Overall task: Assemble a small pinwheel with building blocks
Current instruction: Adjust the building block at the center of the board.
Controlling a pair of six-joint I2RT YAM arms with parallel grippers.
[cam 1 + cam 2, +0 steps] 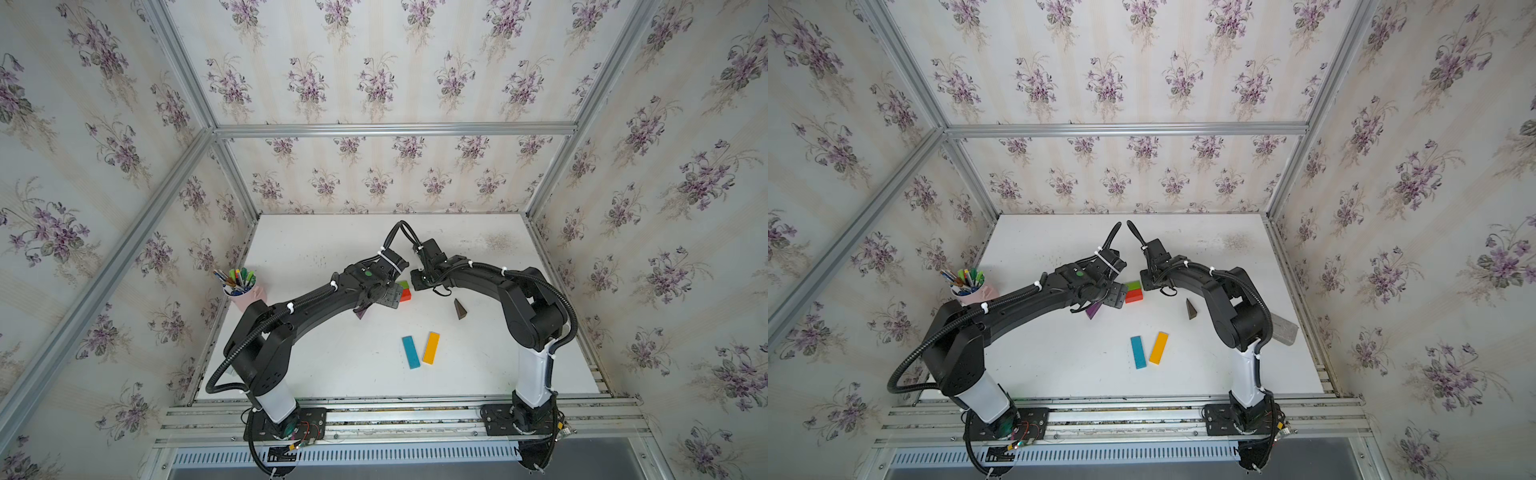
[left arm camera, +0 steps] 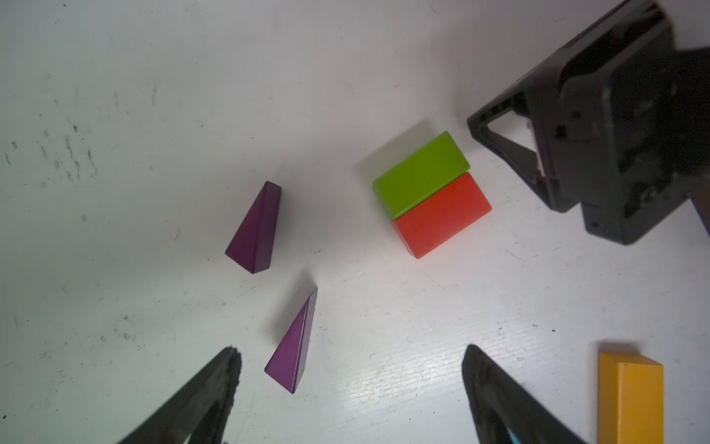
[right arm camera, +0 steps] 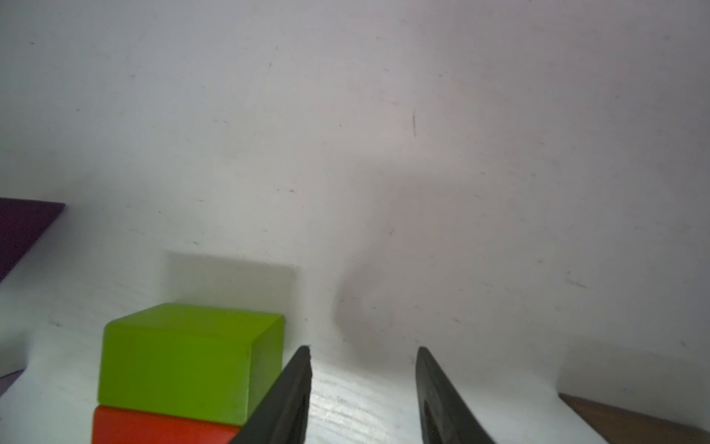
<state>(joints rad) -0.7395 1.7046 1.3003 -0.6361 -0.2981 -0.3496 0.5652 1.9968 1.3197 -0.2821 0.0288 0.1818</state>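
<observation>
The green block (image 2: 420,173) and red block (image 2: 442,215) lie pressed side by side mid-table, also seen in both top views (image 1: 403,284) (image 1: 1133,295). Two purple wedges (image 2: 255,230) (image 2: 294,342) lie apart beside them. My left gripper (image 2: 351,353) hovers open and empty, the nearer wedge just inside one finger. My right gripper (image 3: 364,348) is open with bare table between its fingers, one finger next to the green block (image 3: 184,357). A brown wedge (image 1: 459,308) lies to the right. The blue bar (image 1: 411,352) and orange bar (image 1: 431,348) lie nearer the front.
A pink cup of pens (image 1: 243,291) stands at the table's left edge, behind the left arm. A grey slab (image 1: 1283,328) lies by the right wall behind the right arm. Papered walls close in the back and both sides.
</observation>
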